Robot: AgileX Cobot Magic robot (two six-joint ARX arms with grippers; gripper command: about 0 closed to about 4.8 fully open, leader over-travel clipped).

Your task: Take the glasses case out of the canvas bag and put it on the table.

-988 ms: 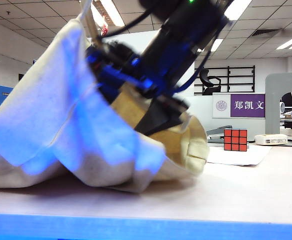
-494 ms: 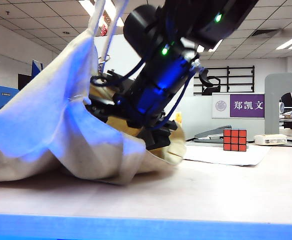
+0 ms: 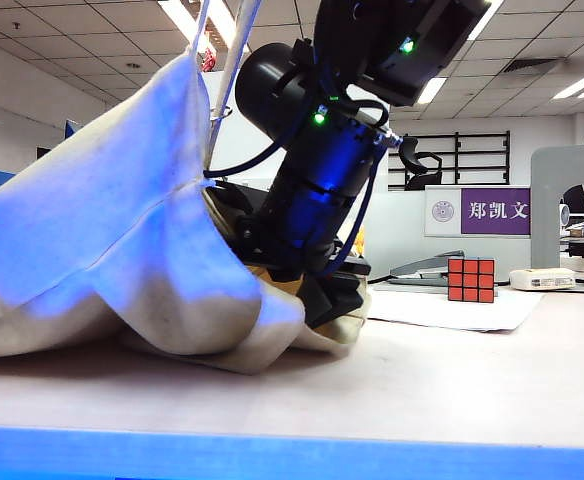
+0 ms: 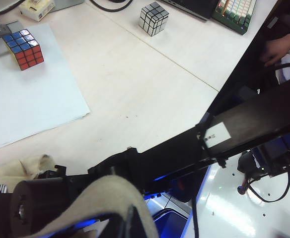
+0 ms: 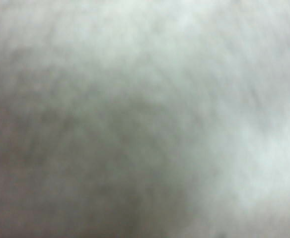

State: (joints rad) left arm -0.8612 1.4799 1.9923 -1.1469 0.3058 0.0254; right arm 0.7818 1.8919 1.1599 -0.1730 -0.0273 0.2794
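The exterior view is showing the floppy cream canvas bag [image 3: 122, 230] slumping on the pale smooth bench [image 3: 452, 380], its straps pulled upward, while the black right arm is plunging into its mouth; the right tool is hidden inside, its jaws spread wide by the reading. The right wrist view is giving only blurred pale cloth, so the glasses case is not showing anywhere. The left wrist view is looking down on a cloth strap [image 4: 100, 191] at the left tool, whose jaws are together, apparently pinching it, plus a red Rubik's cube [image 4: 23, 48] on white paper [image 4: 31, 104].
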